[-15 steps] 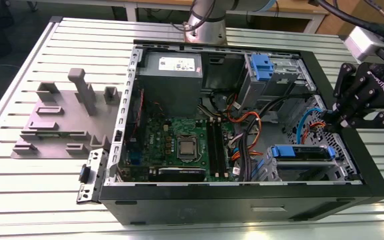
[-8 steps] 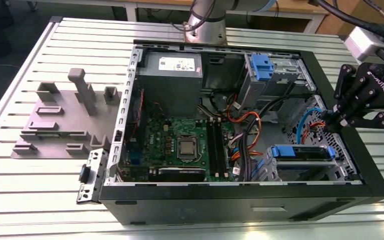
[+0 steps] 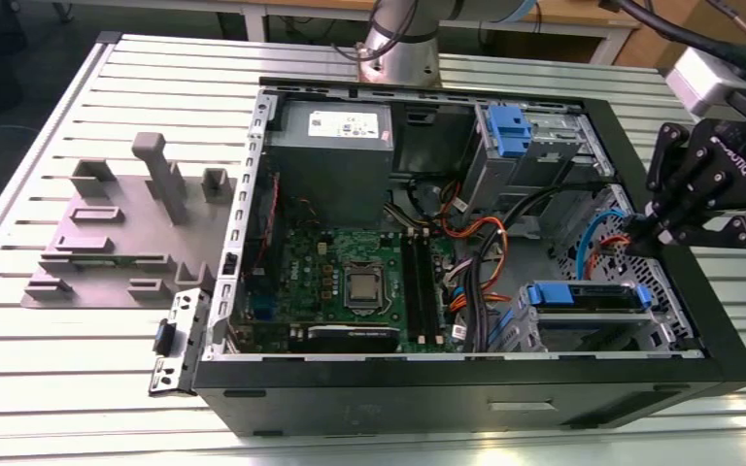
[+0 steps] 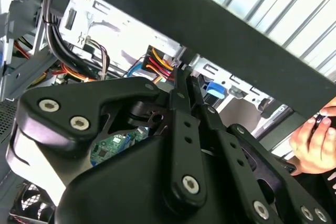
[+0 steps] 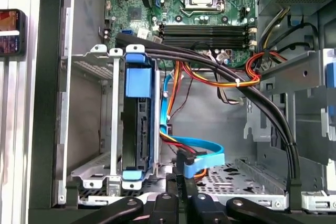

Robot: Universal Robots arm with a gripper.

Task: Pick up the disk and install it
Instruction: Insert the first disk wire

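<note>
The pincer [image 3: 637,236] is hanging with its fingers nearly shut, just inside the wall of the open computer case [image 3: 477,393] on the exterior view's right. The case is lying on its side on the slatted desk [image 3: 62,388]. The disk [image 3: 587,296] is sitting in the lower drive cage near the case's near corner on that same side, standing on its edge with the blue bracket wrapping around it; in the first wrist view the disk [image 5: 139,129] is resting between the cage's metal rails. In that view the pincer's tips [image 5: 181,180] are close to a flat blue data cable [image 5: 206,157] beside the cage, apart from the disk; whether they are touching the cable cannot be told. In the second wrist view the pincer [image 4: 179,73] is pointing into the case while a person's hand [image 4: 315,140] is showing outside the case wall. On the exterior view's left, a grey fixture [image 3: 127,233] is standing on the desk, close beside the case.
</note>
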